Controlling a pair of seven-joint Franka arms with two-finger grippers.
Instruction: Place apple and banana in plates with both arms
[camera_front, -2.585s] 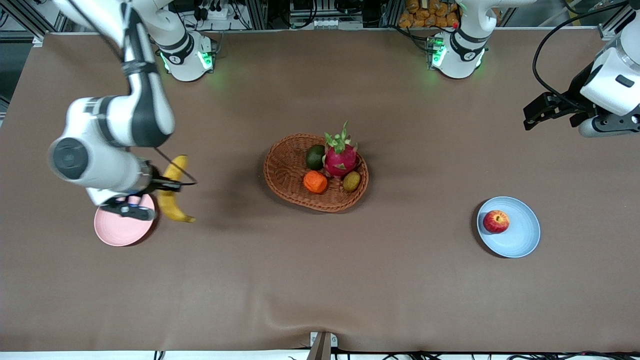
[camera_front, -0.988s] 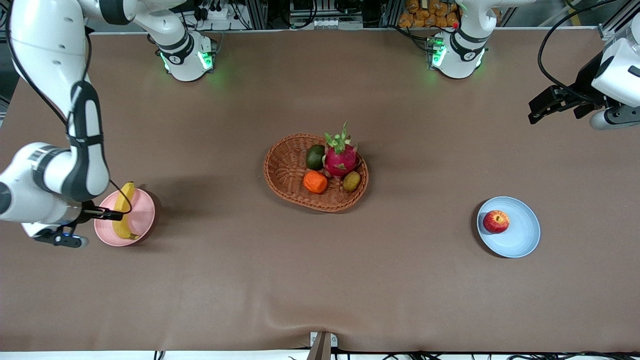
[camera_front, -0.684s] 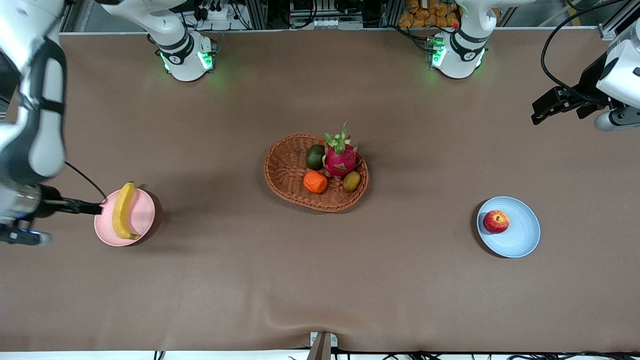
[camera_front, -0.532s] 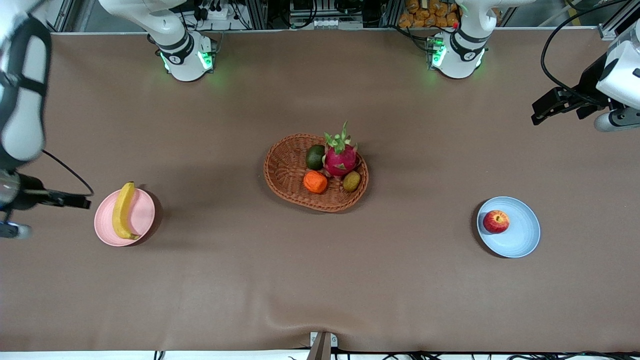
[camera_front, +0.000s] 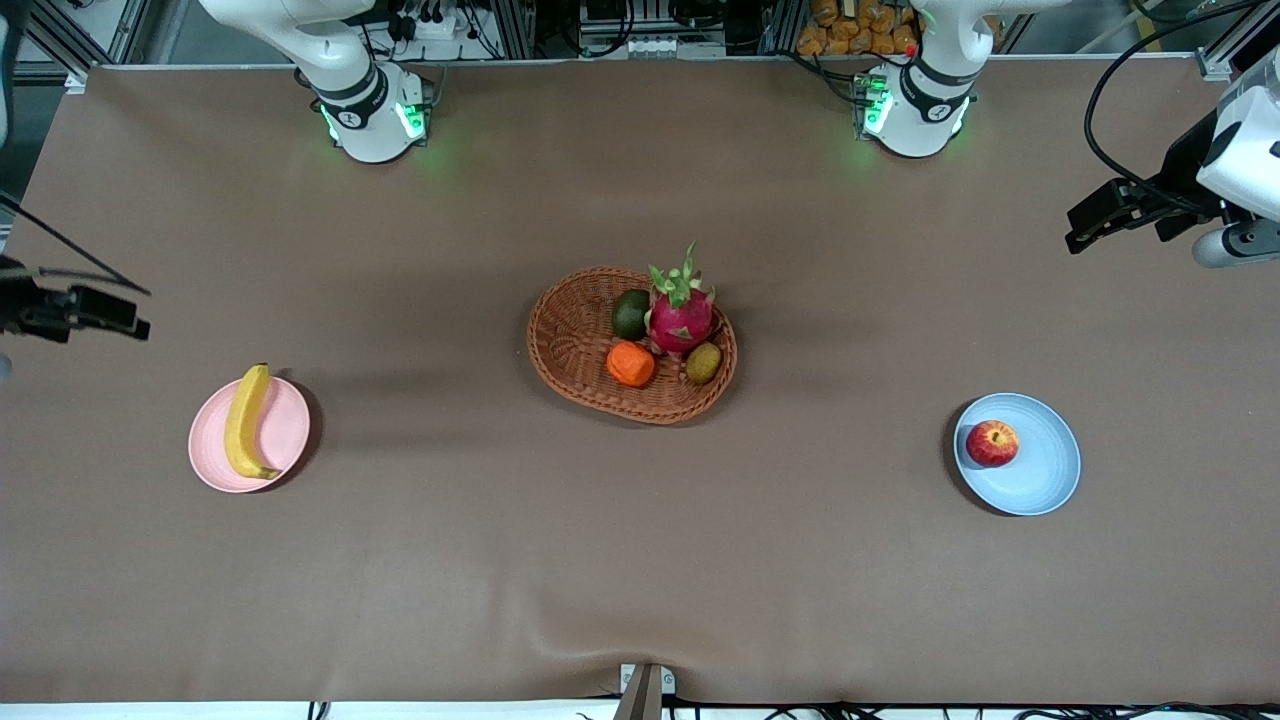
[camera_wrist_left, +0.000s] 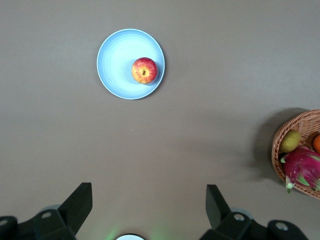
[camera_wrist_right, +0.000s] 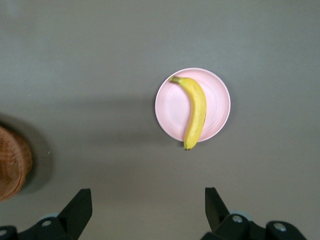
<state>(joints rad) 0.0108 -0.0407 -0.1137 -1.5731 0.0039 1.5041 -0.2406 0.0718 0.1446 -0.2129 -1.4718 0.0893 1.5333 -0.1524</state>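
Observation:
The yellow banana (camera_front: 244, 421) lies in the pale pink plate (camera_front: 290, 440) toward the right arm's end of the table; both show in the right wrist view, banana (camera_wrist_right: 195, 111) on plate (camera_wrist_right: 172, 107). The red apple (camera_front: 992, 442) sits in the light blue plate (camera_front: 1045, 470) toward the left arm's end; the left wrist view shows apple (camera_wrist_left: 144, 70) and plate (camera_wrist_left: 115, 65). My right gripper (camera_front: 100, 310) is open and empty, high over the table's edge. My left gripper (camera_front: 1095, 215) is open and empty, raised over the table's other end.
A brown wicker basket (camera_front: 570, 345) stands mid-table with a pink dragon fruit (camera_front: 681, 315), an orange tangerine (camera_front: 630, 364), a dark green fruit (camera_front: 630, 314) and a small green-brown fruit (camera_front: 703, 362). The arm bases (camera_front: 372, 110) stand along the table's farthest edge.
My right gripper released the banana onto the pink plate, then drew up and away toward the table's edge. My left gripper barely moved. Apple and blue plate are unchanged.

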